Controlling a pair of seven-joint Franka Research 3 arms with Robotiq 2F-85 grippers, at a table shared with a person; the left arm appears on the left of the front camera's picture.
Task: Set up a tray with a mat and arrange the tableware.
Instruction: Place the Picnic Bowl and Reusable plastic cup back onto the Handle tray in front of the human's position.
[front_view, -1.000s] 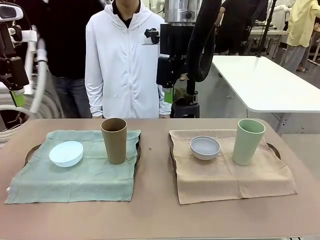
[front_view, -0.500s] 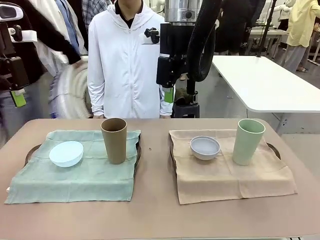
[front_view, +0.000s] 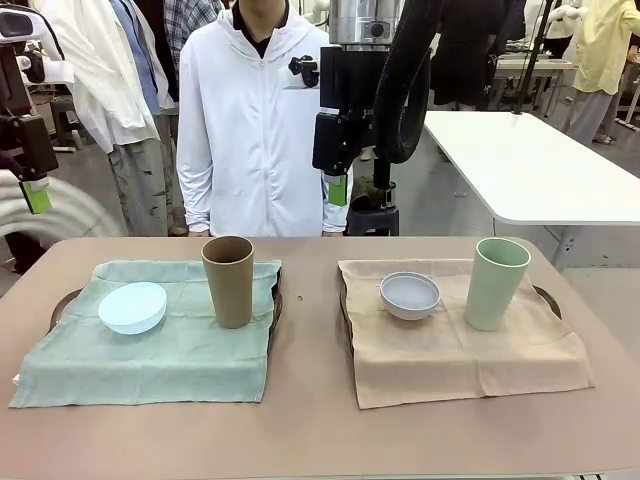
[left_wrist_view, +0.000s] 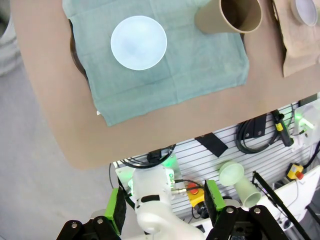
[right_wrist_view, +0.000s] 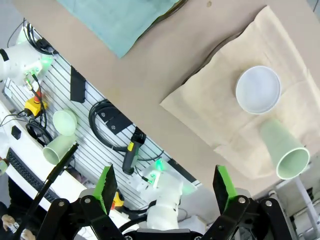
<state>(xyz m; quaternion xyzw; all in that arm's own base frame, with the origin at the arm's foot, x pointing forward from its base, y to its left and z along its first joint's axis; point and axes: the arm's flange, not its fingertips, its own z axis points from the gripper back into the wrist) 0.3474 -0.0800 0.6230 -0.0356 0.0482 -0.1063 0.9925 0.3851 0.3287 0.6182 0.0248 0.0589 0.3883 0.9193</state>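
we saw both place settings complete on desk (front_view: 310, 420). light blue bowl (front_view: 132, 307) and tan-brown cup (front_view: 229, 281) sat on green mat (front_view: 150, 360); greyish white bowl (front_view: 409, 295) and pale green cup (front_view: 496, 283) sat on beige mat (front_view: 450, 360). tray rims peeked from under both mats. since a second ago tableware had not moved (only passers-by behind shifted). left jaws (left_wrist_view: 165, 215) and right jaws (right_wrist_view: 165, 192) hung high, open, holding nothing. we judged arrangement done.

brown table (front_view: 310, 420) in front; white table (front_view: 520, 170) behind on right, grey floor (front_view: 600, 285), ppl standing in bg.
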